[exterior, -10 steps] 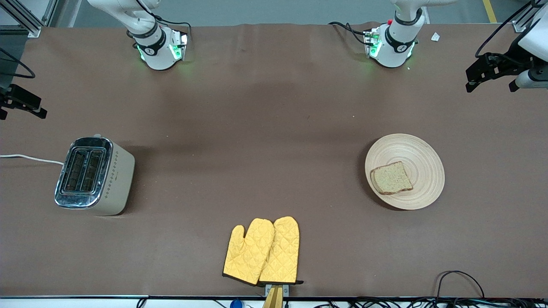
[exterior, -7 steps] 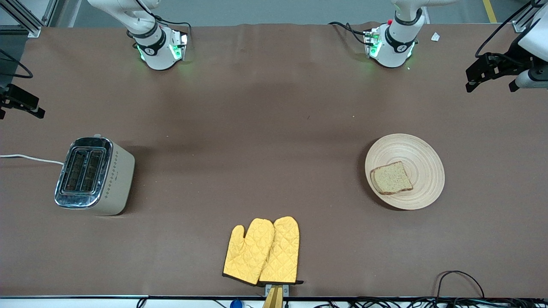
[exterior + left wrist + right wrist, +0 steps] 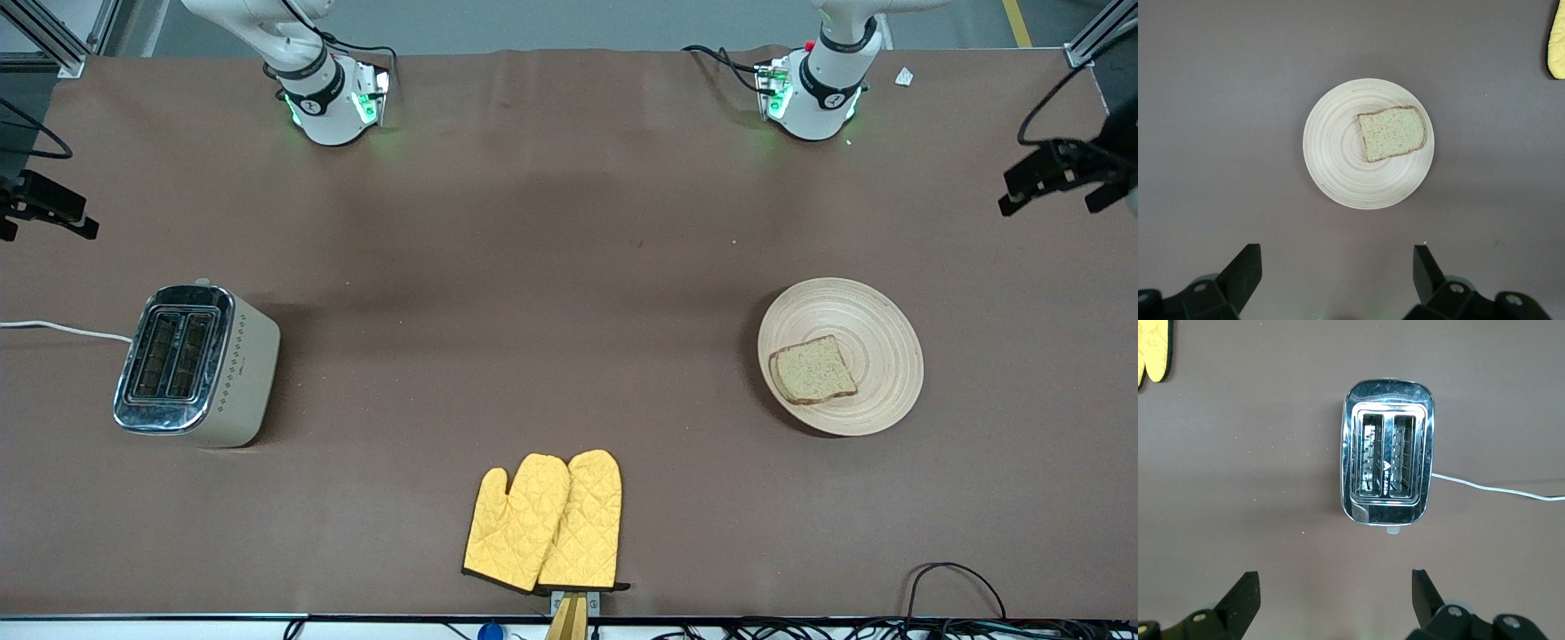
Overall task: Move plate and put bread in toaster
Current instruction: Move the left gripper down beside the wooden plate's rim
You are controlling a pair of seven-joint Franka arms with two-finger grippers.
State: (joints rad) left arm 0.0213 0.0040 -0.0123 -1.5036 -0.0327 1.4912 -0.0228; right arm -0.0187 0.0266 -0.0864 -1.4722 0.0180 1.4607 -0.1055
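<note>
On the counter (image 3: 569,267), taking the toaster (image 3: 196,364) as my landmark, the plate (image 3: 876,311) lies well apart from it, toward the left arm's end, with the bread (image 3: 813,370) resting flat on it, off-centre toward the toaster's side. A pair of yellow oven mitts (image 3: 544,523) lies between the two, nearer the front camera than the toaster.

My left tool (image 3: 1058,173) hangs high over the counter's edge at the left arm's end, and its wrist view shows the fingers (image 3: 1241,273) spread wide apart, with the plate below. My right tool (image 3: 40,206) hangs over the other end, above the toaster, fingers (image 3: 1238,600) likewise wide apart and holding nothing; both slots look empty.

I judge the plate light and stiff, its grooved wood offering some friction. It is shallow, so I would pinch its rim on the side away from the bread.

The bread looks soft and crumbly; I would grip it gently across the crust edges, where it is firmest, and keep it vertical for the slot. Squeezing the middle could tear it.
</note>
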